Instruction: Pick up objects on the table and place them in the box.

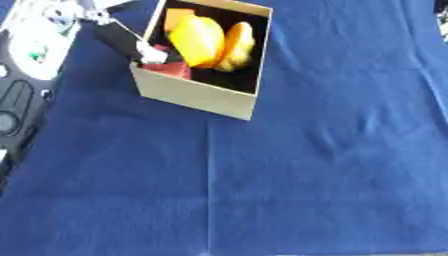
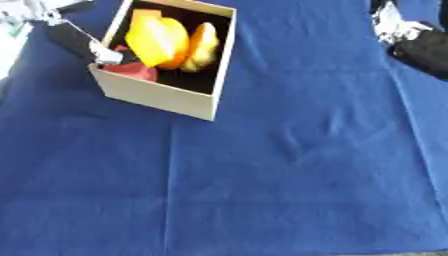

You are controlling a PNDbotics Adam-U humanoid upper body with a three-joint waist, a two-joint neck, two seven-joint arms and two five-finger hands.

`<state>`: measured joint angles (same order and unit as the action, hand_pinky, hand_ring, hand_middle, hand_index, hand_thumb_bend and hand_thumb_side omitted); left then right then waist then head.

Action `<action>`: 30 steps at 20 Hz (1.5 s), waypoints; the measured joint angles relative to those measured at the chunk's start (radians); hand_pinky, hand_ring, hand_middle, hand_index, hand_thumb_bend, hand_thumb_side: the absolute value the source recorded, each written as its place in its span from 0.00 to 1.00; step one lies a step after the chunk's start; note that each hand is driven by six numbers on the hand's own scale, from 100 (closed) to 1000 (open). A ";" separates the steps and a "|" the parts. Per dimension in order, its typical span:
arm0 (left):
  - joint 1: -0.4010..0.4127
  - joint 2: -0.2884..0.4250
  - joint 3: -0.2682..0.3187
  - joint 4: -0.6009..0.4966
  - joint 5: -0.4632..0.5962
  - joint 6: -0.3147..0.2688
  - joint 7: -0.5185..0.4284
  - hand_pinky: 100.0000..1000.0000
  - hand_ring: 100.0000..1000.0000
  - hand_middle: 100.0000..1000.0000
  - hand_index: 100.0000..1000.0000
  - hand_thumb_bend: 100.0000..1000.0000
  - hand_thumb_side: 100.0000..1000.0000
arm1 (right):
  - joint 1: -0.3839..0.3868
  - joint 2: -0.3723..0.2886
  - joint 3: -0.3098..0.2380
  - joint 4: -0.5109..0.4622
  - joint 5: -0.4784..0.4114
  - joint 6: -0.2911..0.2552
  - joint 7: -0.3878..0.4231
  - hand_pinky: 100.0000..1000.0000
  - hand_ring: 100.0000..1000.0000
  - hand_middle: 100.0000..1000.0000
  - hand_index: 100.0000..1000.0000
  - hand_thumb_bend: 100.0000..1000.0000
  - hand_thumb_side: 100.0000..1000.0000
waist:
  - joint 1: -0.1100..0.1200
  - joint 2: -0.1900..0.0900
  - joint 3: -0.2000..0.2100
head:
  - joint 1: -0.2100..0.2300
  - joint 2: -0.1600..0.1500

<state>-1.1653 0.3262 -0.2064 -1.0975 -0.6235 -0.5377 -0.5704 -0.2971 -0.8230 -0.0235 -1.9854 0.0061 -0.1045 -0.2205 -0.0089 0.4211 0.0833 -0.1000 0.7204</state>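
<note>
A tan cardboard box (image 1: 197, 95) stands on the blue cloth at the upper left, turned askew. Inside lie yellow and orange fruit-like pieces (image 1: 199, 40) and, in the near left corner, a red piece (image 1: 173, 69). My left hand (image 1: 122, 40) comes in from the upper left corner. A straight black finger with a pale tip (image 1: 154, 56) reaches over the box's left rim, just above the red piece. Whether it touches the piece I cannot tell. My right hand (image 2: 422, 46) shows only partly at the upper right edge, away from the box.
The blue cloth (image 1: 306, 175) covers the table from the box down to the near edge. Beyond the cloth's left edge sit a black device (image 1: 13, 112) and a white object (image 1: 35, 50).
</note>
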 measured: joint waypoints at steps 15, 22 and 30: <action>0.028 0.040 0.097 -0.144 0.106 -0.009 0.009 0.86 0.81 0.76 0.88 0.00 0.19 | 0.025 0.002 -0.004 0.000 0.000 -0.004 -0.006 0.93 0.81 0.74 0.84 0.00 0.41 | -0.012 -0.021 0.026 | -0.011 0.006; 0.177 0.134 0.255 -0.301 0.205 0.043 0.066 0.87 0.82 0.78 0.90 0.00 0.29 | 0.035 0.002 -0.027 0.000 -0.023 -0.065 -0.057 0.93 0.81 0.74 0.84 0.00 0.44 | -0.024 -0.033 0.063 | -0.028 0.009; 0.354 0.187 0.434 -0.480 0.315 0.086 0.174 0.87 0.82 0.79 0.92 0.00 0.27 | 0.042 0.018 -0.034 0.000 -0.048 -0.162 -0.117 0.93 0.82 0.74 0.85 0.00 0.46 | -0.038 -0.032 0.082 | -0.035 0.006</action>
<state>-0.8109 0.5133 0.2274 -1.5775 -0.3082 -0.4520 -0.3963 -0.2554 -0.8047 -0.0576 -1.9854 -0.0421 -0.2668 -0.3375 -0.0465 0.3895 0.1655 -0.1349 0.7260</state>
